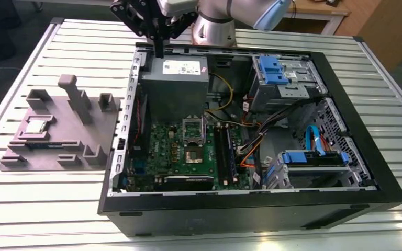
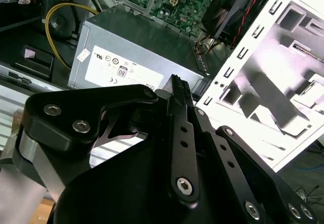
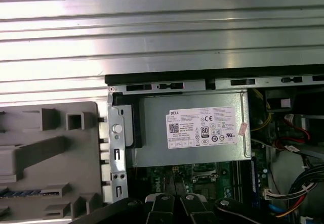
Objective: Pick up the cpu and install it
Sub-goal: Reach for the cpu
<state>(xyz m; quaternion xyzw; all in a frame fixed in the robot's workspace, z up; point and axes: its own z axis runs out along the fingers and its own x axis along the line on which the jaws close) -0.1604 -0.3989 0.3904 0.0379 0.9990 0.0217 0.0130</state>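
Upper middle of exterior view: gripper (image 1: 160, 52) over the case's rear edge by the power supply (image 1: 176, 83), fingers pressed together, empty. Middle left: cpu (image 1: 37, 125) flat in tray (image 1: 68, 138), well apart from gripper.

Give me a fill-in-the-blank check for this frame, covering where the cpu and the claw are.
1. The cpu lies in the grey tray, at the exterior view's ___ of the computer case.
2. The claw hangs over the power supply box, which bears a ___ label.
3. The motherboard inside the case is ___ in colour.

Missing words: left; white; green.
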